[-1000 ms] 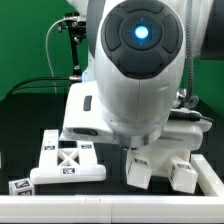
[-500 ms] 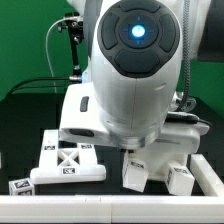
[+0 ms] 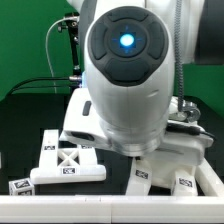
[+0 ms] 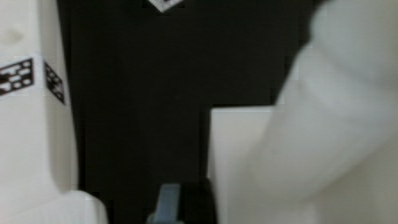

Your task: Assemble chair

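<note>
The chair is in loose white pieces on the black table. A cross-braced panel (image 3: 66, 163) lies at the exterior view's lower left, with a small tagged block (image 3: 18, 186) beside it. A blocky body with two tagged legs (image 3: 140, 179) (image 3: 185, 184) stands at the lower right, partly behind the arm. A flat slab (image 3: 78, 116) shows behind the arm. In the exterior view the arm's bulk (image 3: 128, 70) hides the gripper. The wrist view shows one bluish fingertip (image 4: 169, 205) over dark table, a tagged white piece (image 4: 22, 82) to one side and blurred white plastic (image 4: 338, 110) close on the other. The two-legged white body is held between the jaws.
Black cables and a stand (image 3: 66, 40) rise against the green backdrop at the back left. A white strip (image 3: 60, 210) runs along the table's front edge.
The arm's large joint has swung toward the exterior view's left and closer to the camera. The two-legged white body now sits lower and further right.
</note>
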Tool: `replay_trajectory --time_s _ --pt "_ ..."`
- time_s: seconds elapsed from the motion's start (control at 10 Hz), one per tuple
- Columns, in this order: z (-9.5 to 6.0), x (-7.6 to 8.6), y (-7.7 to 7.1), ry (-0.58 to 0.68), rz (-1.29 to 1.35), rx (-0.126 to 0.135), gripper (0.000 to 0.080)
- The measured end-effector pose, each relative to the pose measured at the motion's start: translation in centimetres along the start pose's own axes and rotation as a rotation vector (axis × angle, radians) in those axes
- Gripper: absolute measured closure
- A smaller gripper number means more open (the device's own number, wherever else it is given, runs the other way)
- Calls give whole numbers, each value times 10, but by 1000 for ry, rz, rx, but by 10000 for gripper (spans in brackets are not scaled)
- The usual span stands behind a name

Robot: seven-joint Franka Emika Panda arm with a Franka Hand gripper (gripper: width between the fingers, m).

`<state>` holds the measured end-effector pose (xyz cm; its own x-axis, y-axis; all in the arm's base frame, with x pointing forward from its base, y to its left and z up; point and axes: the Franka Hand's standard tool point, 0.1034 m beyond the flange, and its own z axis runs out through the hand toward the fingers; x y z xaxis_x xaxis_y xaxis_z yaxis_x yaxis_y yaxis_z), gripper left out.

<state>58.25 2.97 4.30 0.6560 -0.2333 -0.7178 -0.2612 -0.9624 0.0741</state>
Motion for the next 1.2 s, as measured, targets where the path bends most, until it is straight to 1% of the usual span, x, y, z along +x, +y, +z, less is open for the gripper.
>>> replay_trajectory --time_s 0.1,0.2,0.3,0.4,0.5,0.6,0.7,0.8,0.9,1.1,1.2 --pt "0 -1 -4 7 -7 -20 766" --pt "-2 0 -6 31 -10 -54 766" --pt "-6 0 -7 60 -19 -95 765" --pt "-8 5 -9 107 -80 -118 765" --pt "-7 7 -9 150 -144 -125 765" --pt "-5 10 -3 169 -206 -119 765" --pt "-6 11 1 167 -205 -114 765" --pt "-6 11 1 167 -202 -114 765" --pt "-5 12 2 167 -202 -114 679" --pt "-5 12 2 167 -201 -113 404" --pt "-9 15 1 190 -202 -111 404"
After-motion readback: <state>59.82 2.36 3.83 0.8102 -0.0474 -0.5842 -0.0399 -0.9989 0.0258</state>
